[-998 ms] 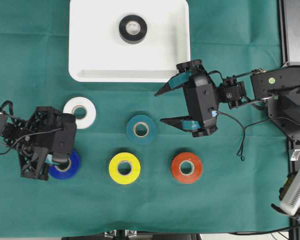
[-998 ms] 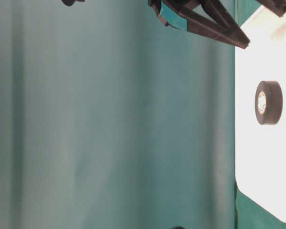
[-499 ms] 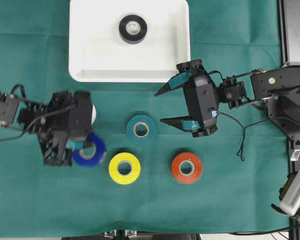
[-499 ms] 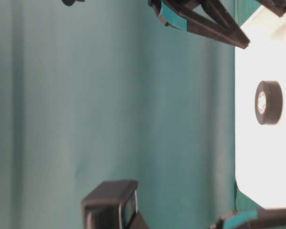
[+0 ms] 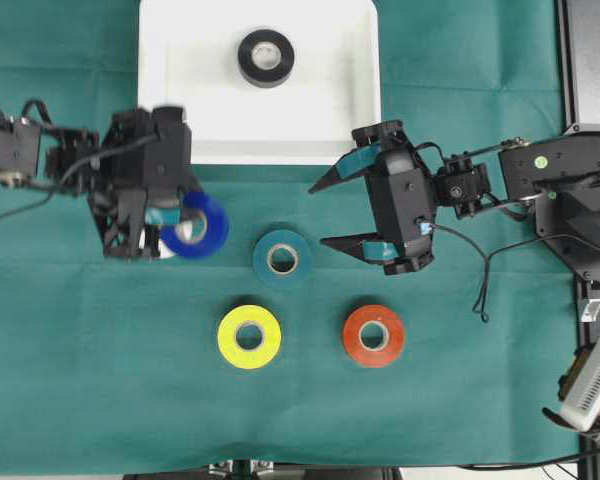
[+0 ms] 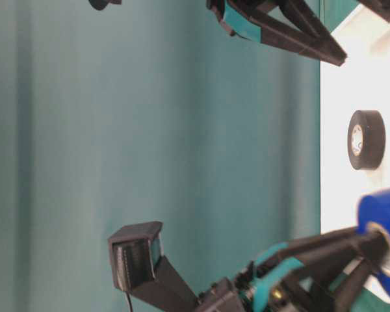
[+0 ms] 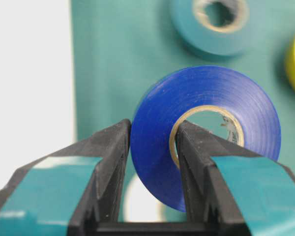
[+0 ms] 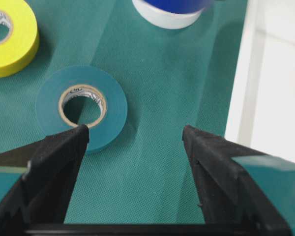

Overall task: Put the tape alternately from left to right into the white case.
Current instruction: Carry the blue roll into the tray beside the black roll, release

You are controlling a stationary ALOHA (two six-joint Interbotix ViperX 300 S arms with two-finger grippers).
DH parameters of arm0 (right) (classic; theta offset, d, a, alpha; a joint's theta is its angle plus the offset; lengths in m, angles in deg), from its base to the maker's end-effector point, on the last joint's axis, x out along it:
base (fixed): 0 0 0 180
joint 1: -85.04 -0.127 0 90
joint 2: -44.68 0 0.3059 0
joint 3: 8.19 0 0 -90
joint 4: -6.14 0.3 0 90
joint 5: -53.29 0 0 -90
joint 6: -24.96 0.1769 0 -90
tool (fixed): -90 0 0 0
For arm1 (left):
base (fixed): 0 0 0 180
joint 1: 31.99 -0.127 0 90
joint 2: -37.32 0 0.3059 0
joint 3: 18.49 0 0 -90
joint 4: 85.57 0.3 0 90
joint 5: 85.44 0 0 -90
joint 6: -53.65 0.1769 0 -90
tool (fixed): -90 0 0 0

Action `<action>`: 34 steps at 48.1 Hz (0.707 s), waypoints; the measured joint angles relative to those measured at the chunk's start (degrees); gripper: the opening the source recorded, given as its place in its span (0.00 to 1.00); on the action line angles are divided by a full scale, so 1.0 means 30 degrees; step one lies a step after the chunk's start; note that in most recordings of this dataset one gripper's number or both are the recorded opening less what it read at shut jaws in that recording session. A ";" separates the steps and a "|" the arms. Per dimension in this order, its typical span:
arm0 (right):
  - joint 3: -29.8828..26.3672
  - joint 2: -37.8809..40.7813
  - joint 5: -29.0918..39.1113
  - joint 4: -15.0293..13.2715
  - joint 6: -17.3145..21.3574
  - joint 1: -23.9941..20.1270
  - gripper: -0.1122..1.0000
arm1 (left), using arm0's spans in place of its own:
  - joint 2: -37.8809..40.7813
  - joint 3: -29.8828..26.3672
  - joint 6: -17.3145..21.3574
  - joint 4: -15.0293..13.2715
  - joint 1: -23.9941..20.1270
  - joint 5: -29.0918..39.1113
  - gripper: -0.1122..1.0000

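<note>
From overhead I see my left tool [image 5: 176, 214] clamped on the blue roll [image 5: 196, 224], one finger through its core and one outside, with the roll carried just below the near rim of the white case [image 5: 180, 120]. The black roll [image 5: 266, 57] lies inside that case, well beyond the tool. A sliver of the white roll [image 5: 163, 246] shows under the tool. The teal roll [image 5: 282, 258] sits on the green surface [image 5: 80, 380] between my two tools; the yellow roll [image 5: 249, 336] and the red-orange roll [image 5: 373, 335] lie nearer the bottom edge. My right tool [image 5: 325, 214] hangs with its fingers spread wide, holding nothing, just beside the teal roll. At table level the left tool [image 6: 370, 257] grips the blue roll [image 6: 385, 221] next to the case [image 6: 341, 195], the black roll [image 6: 366, 139] past it. On the left wrist camera the fingers [image 7: 113, 162] pinch the blue roll's wall [image 7: 152, 132]; the teal roll [image 7: 211, 24] lies ahead on the cloth. On the right wrist camera the spread fingers [image 8: 64, 162] frame bare cloth, the teal roll [image 8: 81, 105] by the left finger, the yellow roll [image 8: 10, 34] further left.
</note>
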 measured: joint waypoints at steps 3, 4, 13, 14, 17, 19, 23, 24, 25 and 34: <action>0.0000 0.0088 0.0000 0.0029 0.0000 0.0000 0.83 | -0.0146 0.0029 0.0439 0.0000 -0.0615 0.0000 0.08; 0.0000 0.0117 0.0000 0.0029 0.0000 0.0000 0.83 | -0.0205 0.0000 0.0586 0.0000 -0.0850 0.0000 0.08; -0.0029 0.0146 0.0000 0.0029 0.0029 0.0000 0.83 | -0.0264 0.0000 0.1992 0.0000 -0.2930 0.0029 0.08; -0.0029 0.0146 0.0000 0.0000 0.0029 0.0000 0.83 | -0.0264 0.0000 0.2197 0.0000 -0.3193 0.0000 0.08; -0.0059 0.0146 0.0000 0.0029 0.0029 0.0000 0.83 | -0.0234 0.0000 0.2637 0.0000 -0.3779 0.0000 0.08; -0.0059 0.0146 0.0000 0.0029 0.0000 -0.0029 0.83 | -0.0205 0.0000 0.2959 0.0000 -0.4102 0.0000 0.08; -0.0029 0.0146 0.0000 0.0000 0.0029 0.0000 0.83 | -0.0029 0.0000 0.3604 0.0000 -0.4746 0.0000 0.08; -0.0059 0.0176 0.0000 0.0029 0.0029 -0.0029 0.83 | 0.0000 0.0000 0.3721 0.0000 -0.4893 -0.0059 0.08; -0.0059 0.0176 0.0000 0.0029 0.0029 0.0000 0.83 | 0.0029 0.0000 0.3838 0.0000 -0.5098 -0.0088 0.08; -0.0059 0.0176 0.0000 0.0000 0.0029 0.0000 0.83 | 0.0586 -0.0322 0.4600 0.0000 -0.6592 -0.0586 0.08</action>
